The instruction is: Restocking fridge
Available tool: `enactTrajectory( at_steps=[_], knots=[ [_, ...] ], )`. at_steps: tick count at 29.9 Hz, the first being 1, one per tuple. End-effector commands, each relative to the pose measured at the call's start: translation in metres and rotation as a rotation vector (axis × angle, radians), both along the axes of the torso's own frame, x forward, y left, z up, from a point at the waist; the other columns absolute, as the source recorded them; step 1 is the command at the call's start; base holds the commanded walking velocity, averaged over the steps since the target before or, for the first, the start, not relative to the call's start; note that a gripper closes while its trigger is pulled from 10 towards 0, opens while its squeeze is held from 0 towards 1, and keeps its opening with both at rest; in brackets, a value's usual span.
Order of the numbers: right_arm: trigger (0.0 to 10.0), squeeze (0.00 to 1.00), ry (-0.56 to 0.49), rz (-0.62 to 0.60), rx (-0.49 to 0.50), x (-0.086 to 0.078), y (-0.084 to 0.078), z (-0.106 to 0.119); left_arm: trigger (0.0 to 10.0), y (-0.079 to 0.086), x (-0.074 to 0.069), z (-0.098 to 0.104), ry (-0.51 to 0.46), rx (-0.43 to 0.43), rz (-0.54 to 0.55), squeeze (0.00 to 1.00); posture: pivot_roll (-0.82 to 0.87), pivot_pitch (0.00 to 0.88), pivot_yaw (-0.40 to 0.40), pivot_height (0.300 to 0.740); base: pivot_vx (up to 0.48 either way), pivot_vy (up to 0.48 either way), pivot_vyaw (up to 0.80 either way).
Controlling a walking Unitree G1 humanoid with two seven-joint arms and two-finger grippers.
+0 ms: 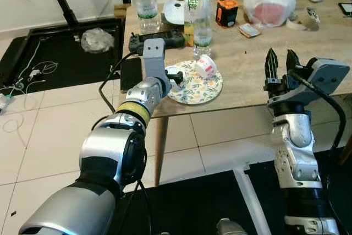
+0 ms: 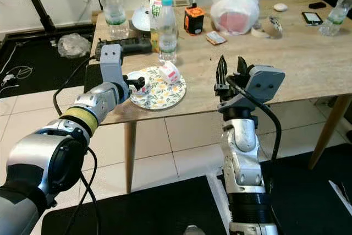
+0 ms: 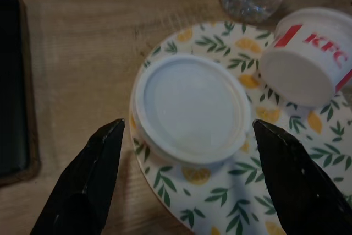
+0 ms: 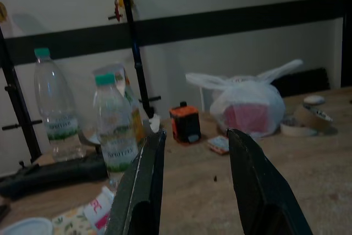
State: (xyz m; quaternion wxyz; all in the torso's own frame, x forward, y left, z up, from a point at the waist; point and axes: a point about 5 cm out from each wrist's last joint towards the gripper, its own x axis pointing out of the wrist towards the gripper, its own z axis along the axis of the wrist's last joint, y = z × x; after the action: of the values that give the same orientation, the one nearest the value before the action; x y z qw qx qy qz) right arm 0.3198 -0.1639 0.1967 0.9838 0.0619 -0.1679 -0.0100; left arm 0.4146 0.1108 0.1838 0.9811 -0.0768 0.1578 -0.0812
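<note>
On the pale wood-grain bench (image 1: 258,75), the left gripper (image 3: 184,182) hovers with fingers apart either side of a round white plastic tub (image 3: 190,108), lid facing the wrist camera, on a leaf-patterned round plate (image 1: 206,89). Beside it a red-striped white cup (image 3: 311,56) lies tipped over. The right gripper (image 1: 279,63) points forward, fingers apart.

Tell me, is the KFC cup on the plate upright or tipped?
Tipped. The KFC cup lies on its side on the plate, beside the lidded tub.
</note>
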Motion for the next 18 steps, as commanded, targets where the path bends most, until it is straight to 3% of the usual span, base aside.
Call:
enactTrajectory(
  at_steps=[1, 2, 3, 4, 5, 6, 8, 10, 11, 18],
  knots=[
    [10.0, 0.00, 0.016, -0.013, 0.004, -0.003, -0.003, -0.002, 9.1, 0.000, -0.001, -0.004, 0.029, -0.020, 0.004, 0.00, -0.12, 0.171, 0.041, 0.740, 0.000, 0.000, 0.00],
    [10.0, 0.00, 0.016, -0.014, 0.006, -0.004, -0.003, -0.001, 8.5, 0.002, -0.001, -0.004, 0.031, -0.030, 0.014, 0.00, -0.12, 0.176, 0.040, 0.740, 0.000, 0.000, 0.00],
    [10.0, 0.00, 0.021, -0.013, 0.008, -0.005, -0.002, -0.001, 6.8, 0.004, -0.001, -0.005, 0.035, -0.050, 0.028, 0.00, -0.12, 0.180, 0.040, 0.740, 0.000, 0.000, 0.00],
    [10.0, 0.00, 0.021, -0.013, 0.008, -0.005, -0.002, -0.001, 6.8, 0.004, -0.001, -0.005, 0.035, -0.050, 0.028, 0.00, -0.12, 0.180, 0.040, 0.740, 0.000, 0.000, 0.00],
    [10.0, 0.00, 0.036, -0.011, 0.012, -0.008, -0.001, -0.005, 4.9, 0.008, -0.001, -0.006, 0.040, -0.088, 0.049, 0.00, -0.12, 0.182, 0.040, 0.740, 0.000, 0.000, 0.00],
    [10.0, 0.00, 0.043, -0.010, 0.012, -0.009, 0.000, -0.007, 4.9, 0.009, -0.001, -0.006, 0.041, -0.104, 0.055, 0.00, -0.12, 0.182, 0.040, 0.740, 0.000, 0.000, 0.00],
    [10.0, 0.00, 0.056, -0.011, 0.013, -0.012, 0.000, -0.010, 3.5, 0.011, -0.001, -0.005, 0.041, -0.123, 0.064, 0.00, -0.12, 0.182, 0.040, 0.740, 0.000, 0.000, 0.00],
    [10.0, 0.00, 0.059, -0.011, 0.014, -0.013, 0.000, -0.010, 3.5, 0.011, -0.001, -0.005, 0.041, -0.125, 0.065, 0.00, -0.12, 0.182, 0.040, 0.740, 0.000, 0.000, 0.00],
    [10.0, 0.00, 0.065, -0.012, 0.015, -0.015, -0.001, -0.012, 0.0, 0.013, 0.000, -0.004, 0.035, -0.150, 0.071, 0.00, -0.13, 0.174, 0.039, 0.740, 0.000, 0.000, 0.00],
    [10.0, 0.00, 0.072, -0.010, 0.014, -0.012, -0.001, -0.012, 0.0, 0.017, 0.001, 0.001, 0.021, -0.190, 0.082, 0.00, -0.12, 0.148, 0.034, 0.740, 0.000, 0.000, 0.00]
  ],
)
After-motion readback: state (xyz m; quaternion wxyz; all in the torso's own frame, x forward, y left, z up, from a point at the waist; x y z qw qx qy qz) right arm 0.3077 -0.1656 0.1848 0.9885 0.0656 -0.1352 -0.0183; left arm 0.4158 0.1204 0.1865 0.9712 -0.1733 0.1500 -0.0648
